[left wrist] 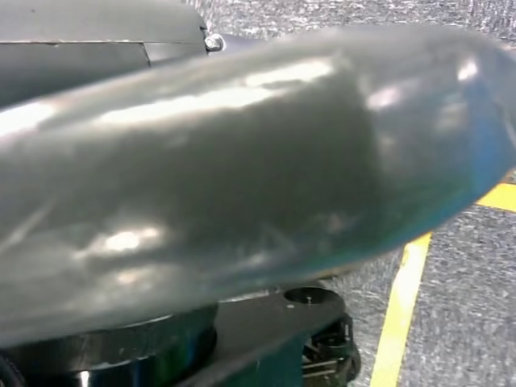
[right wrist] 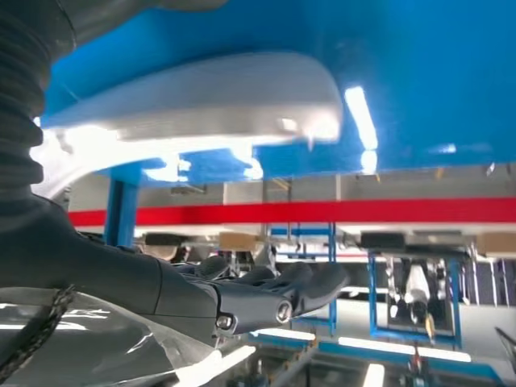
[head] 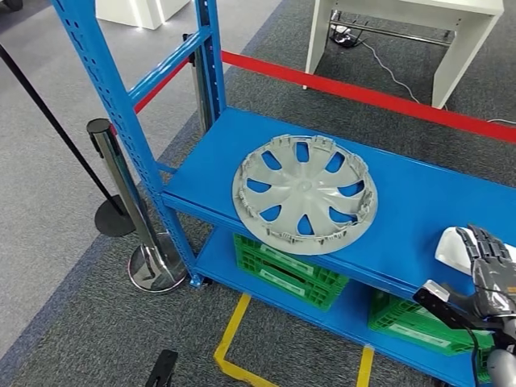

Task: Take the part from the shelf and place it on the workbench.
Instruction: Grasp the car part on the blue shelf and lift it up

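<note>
Presently, right hand (head: 489,266) hovers empty, fingers extended, over white part (head: 453,248) on the blue shelf (head: 414,193), positioned for grasp; left hand's state cannot be told.

The right hand (head: 487,262) is at the lower right of the head view, raised in front of the robot, and its dark fingers (head: 480,242) are extended forward and a little apart. In the right wrist view the same hand (right wrist: 268,294) shows its fingers (right wrist: 316,282) stretched out almost straight, side by side, and nothing lies between them. The grey ribbed cover (right wrist: 24,121) of the wrist is at the edge of this view. Below the hand in the head view, the silver right arm (head: 502,367) enters from the bottom corner.
</note>
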`<state>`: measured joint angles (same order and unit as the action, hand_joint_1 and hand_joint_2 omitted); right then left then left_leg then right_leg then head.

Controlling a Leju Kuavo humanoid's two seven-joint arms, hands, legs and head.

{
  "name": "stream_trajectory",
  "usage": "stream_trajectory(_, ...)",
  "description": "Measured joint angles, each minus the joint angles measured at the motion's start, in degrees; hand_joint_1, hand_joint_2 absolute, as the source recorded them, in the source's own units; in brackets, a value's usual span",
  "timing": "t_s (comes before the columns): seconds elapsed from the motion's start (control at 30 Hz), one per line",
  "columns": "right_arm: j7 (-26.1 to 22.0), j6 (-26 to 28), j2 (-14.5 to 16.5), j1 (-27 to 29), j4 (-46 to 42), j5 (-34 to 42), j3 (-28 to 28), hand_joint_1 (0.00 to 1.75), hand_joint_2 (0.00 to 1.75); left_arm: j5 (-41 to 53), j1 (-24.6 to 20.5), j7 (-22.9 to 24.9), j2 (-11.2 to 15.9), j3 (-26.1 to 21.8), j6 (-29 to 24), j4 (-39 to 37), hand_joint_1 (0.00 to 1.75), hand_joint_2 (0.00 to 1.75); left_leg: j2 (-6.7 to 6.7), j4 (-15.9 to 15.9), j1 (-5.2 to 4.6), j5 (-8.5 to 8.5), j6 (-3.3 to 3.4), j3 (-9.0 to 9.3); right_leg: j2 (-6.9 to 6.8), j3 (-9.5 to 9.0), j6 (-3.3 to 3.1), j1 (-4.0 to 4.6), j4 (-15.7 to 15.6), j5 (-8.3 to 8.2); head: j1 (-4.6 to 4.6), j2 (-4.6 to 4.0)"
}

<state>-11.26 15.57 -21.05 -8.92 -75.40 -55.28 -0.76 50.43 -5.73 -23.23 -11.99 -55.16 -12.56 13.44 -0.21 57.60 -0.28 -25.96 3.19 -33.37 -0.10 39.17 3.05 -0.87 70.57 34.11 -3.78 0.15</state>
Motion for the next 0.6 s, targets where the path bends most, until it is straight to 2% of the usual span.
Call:
stream_trajectory(0.03,0.1,-0.1,0.0,0.1,0.4,0.0,0.0,0.00,1.75,0.0,0.0,0.1,0.0,0.0,0.0,0.0,0.00,0.00,0.00,0.0,0.00,-0.01,0.00,-0.01,0.00,1.26,0.20,-0.06,2.4,0.57,-0.01,0.00)
stream_trajectory(0.07,0.3,-0.3,-0.1,0.1,0.7,-0.2,0.1,0.00,1.75,0.0,0.1,0.1,0.0,0.0,0.0,0.0,0.00,0.00,0.00,0.1,0.01,-0.02,-0.02,-0.01,-0.01,1.54,0.36,-0.13,2.8,0.03,-0.01,0.00)
stream_trajectory(0.1,0.7,-0.5,-0.2,0.1,1.1,-0.5,0.1,0.00,1.75,0.1,0.1,0.2,0.0,0.0,0.0,0.0,0.00,0.00,0.00,0.1,0.05,-0.07,-0.09,0.02,-0.02,0.65,0.47,-0.25,0.9,-1.56,-0.01,0.00)
stream_trajectory(0.17,2.0,-1.1,-0.5,-0.3,2.0,-1.4,0.3,0.00,1.75,0.1,0.0,0.3,-0.1,0.0,0.0,0.0,0.00,0.00,-0.06,0.5,0.04,-0.31,-0.46,0.03,-0.07,-3.10,0.71,-0.51,-6.6,-5.17,0.00,0.00)
stream_trajectory(0.2,2.7,-1.4,-0.8,-0.6,2.6,-1.8,0.5,0.00,1.75,0.1,0.0,0.4,-0.1,0.0,0.0,0.0,0.00,0.00,-0.11,0.8,-0.05,-0.46,-0.73,-0.08,0.01,-4.79,0.53,-0.55,-9.7,-6.15,0.05,0.00)
stream_trajectory(0.23,3.2,-1.7,-1.1,-1.0,3.3,-2.2,0.6,0.00,1.75,0.2,0.0,0.5,-0.1,0.0,0.0,0.0,0.00,0.00,-0.14,1.0,-0.18,-0.53,-1.01,-0.21,0.08,-5.78,0.25,-0.54,-11.6,-6.43,0.04,0.00)
stream_trajectory(0.37,5.6,-1.8,-2.0,-2.7,6.0,-4.7,1.4,0.00,1.75,0.5,0.0,0.7,0.0,0.0,0.0,0.0,0.00,0.00,-0.09,1.7,-0.16,-1.00,-1.97,-0.38,0.30,-6.38,-1.32,-0.40,-12.2,-6.40,-0.11,0.00)
stream_trajectory(0.43,7.2,-1.5,-2.4,-3.4,7.3,-6.5,1.8,0.00,1.75,0.6,-0.1,0.8,0.0,0.0,0.0,0.0,0.00,0.00,-0.04,5.6,0.03,-3.60,-2.57,-1.86,0.21,-6.59,-2.07,-0.49,-12.3,-6.45,-0.23,0.00)
stream_trajectory(0.5,8.4,-1.5,-2.5,-3.9,8.4,-7.7,2.3,0.00,1.75,0.6,0.0,0.8,0.0,0.0,0.0,0.0,0.00,0.00,-0.01,13.3,0.19,-7.31,-2.90,-5.13,0.15,-6.62,-2.46,-0.39,-12.3,-6.43,-0.32,0.00)
stream_trajectory(0.53,8.7,-1.5,-2.5,-4.1,8.9,-8.0,2.5,0.00,1.75,0.6,0.0,0.9,0.0,0.0,0.0,0.0,0.00,0.00,-0.01,16.4,0.23,-8.37,-2.94,-6.45,0.14,-6.63,-2.50,-0.34,-12.3,-6.44,-0.32,0.00)
stream_trajectory(0.57,9.0,-1.5,-2.5,-4.2,9.3,-8.2,2.7,0.00,1.75,0.6,0.0,0.9,0.0,0.0,0.0,0.0,0.00,0.00,-0.01,17.6,0.25,-8.33,-2.90,-6.90,0.16,-6.67,-2.51,-0.31,-12.3,-6.45,-0.32,0.00)
stream_trajectory(0.6,9.1,-1.6,-2.5,-4.3,9.8,-8.2,3.0,0.00,1.75,0.6,0.1,0.9,0.0,0.0,0.0,0.0,0.00,0.00,-0.01,16.6,0.26,-7.23,-2.79,-6.29,0.18,-6.75,-2.50,-0.29,-12.3,-6.45,-0.32,0.00)
